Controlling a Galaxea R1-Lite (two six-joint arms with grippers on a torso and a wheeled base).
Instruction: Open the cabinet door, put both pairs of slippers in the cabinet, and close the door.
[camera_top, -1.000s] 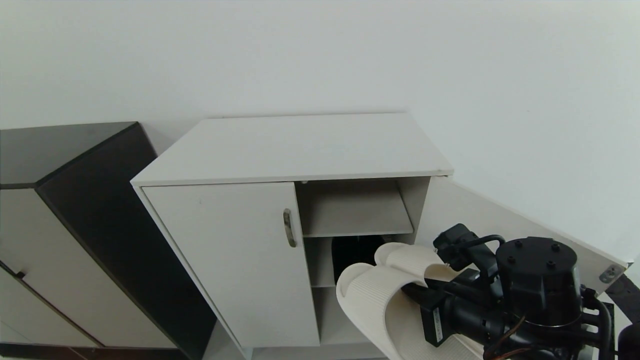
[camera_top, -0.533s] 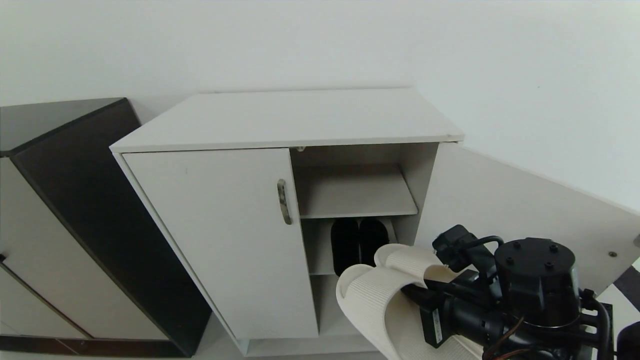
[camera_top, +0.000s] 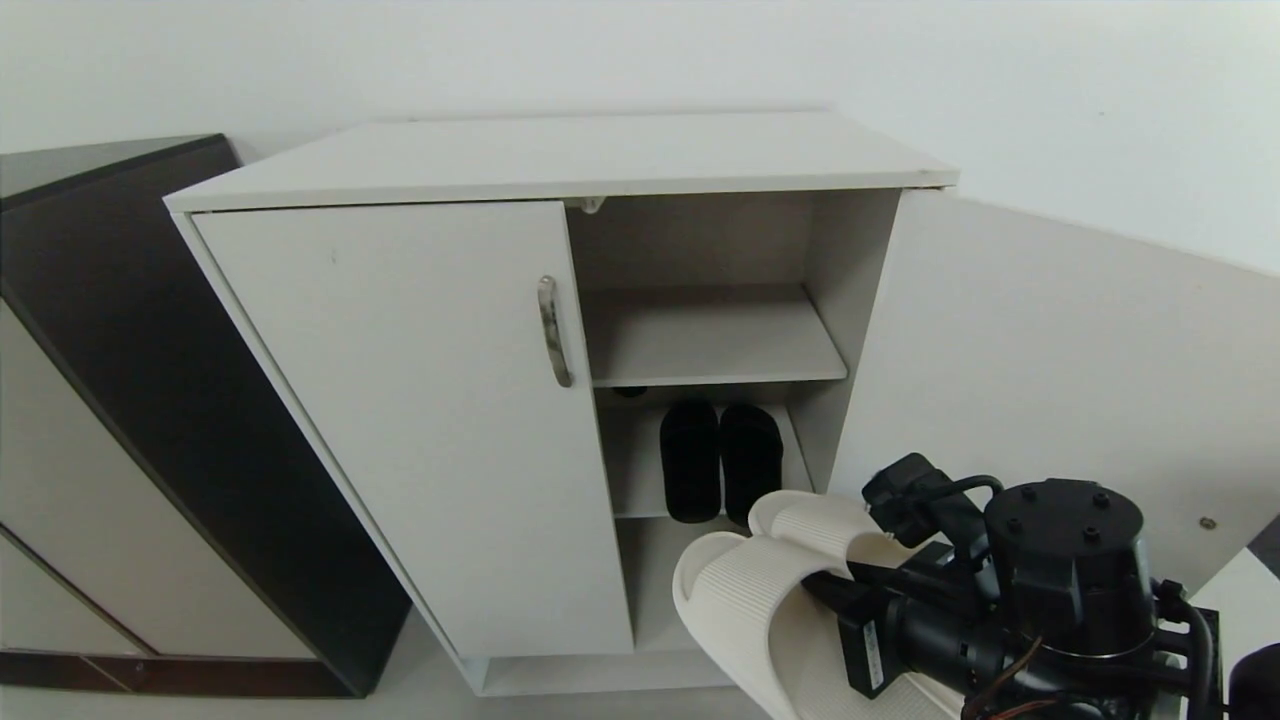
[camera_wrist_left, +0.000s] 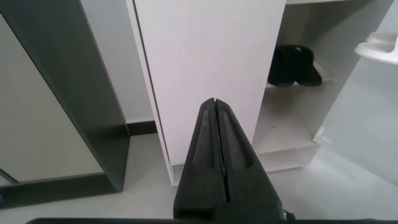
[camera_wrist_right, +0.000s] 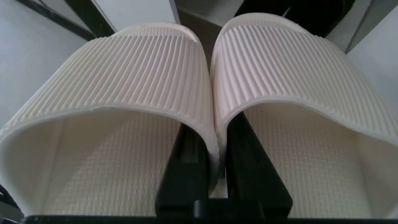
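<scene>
Plain white wall (camera_top: 640, 50) at the back, pale smooth floor (camera_wrist_left: 140, 162) underneath.

- White laminate two-door cabinet (camera_top: 560, 155), set against the wall, flat top bare.
- Left door (camera_top: 420, 420): shut, with a slim upright metal handle (camera_top: 553, 330) at its inner edge.
- Right door (camera_top: 1050, 370): swung wide open, inner face turned to the head view.
- Interior on the open side: upper shelf (camera_top: 710, 345); middle shelf (camera_top: 630, 470); bottom compartment (camera_top: 650, 600).
- Pair of black soft slippers (camera_top: 720, 460): side by side on the middle shelf, touching, toes toward the back.
- Pair of cream ribbed foam slippers (camera_top: 760, 600): held in the air in front of the open side, low and just outside the cabinet, toes toward the shelves.
- Right gripper (camera_wrist_right: 217, 174): one finger inside each cream slipper, jaws clamped on the two adjoining inner walls.
- Left gripper (camera_wrist_left: 215, 109): jaws pressed together on nothing, low in front of the shut left door.
- Dark brown slanted cabinet (camera_top: 150, 350) with a pale front panel (camera_top: 60, 500): just beside the white cabinet, on its left.
</scene>
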